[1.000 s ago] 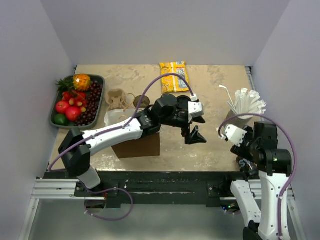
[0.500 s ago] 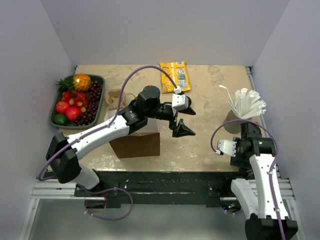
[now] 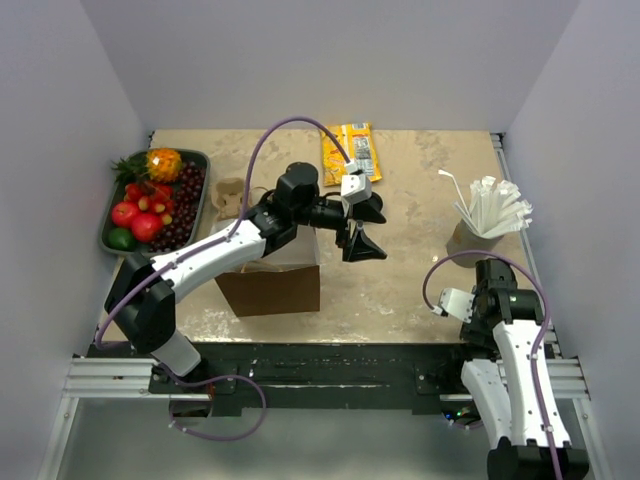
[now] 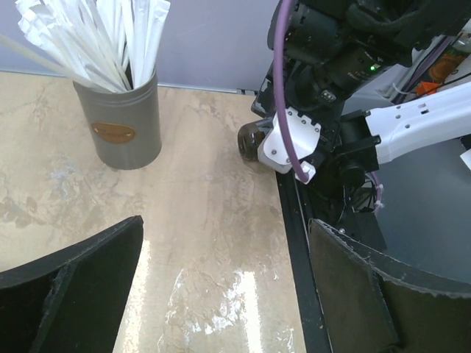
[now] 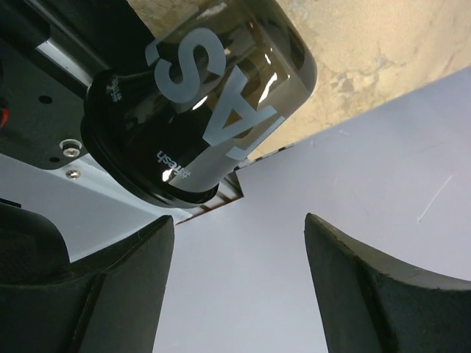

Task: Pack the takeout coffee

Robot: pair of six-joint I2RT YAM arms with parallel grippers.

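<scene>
A: While lining up the grasp, where to find the coffee bottle (image 5: 206, 95)?
B: Near worktop (image 3: 420, 290) edge, just past the parted, empty right end effector (image 5: 237, 220).
A: Next?
B: Probably close, lift, carry to the brown bag (image 3: 270, 288); farther in, left end effector (image 3: 360, 238) agape too.

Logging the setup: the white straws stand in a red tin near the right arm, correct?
No, the tin is grey, not red, as the left wrist view shows. The white straws do stand in it, near the right arm.
</scene>
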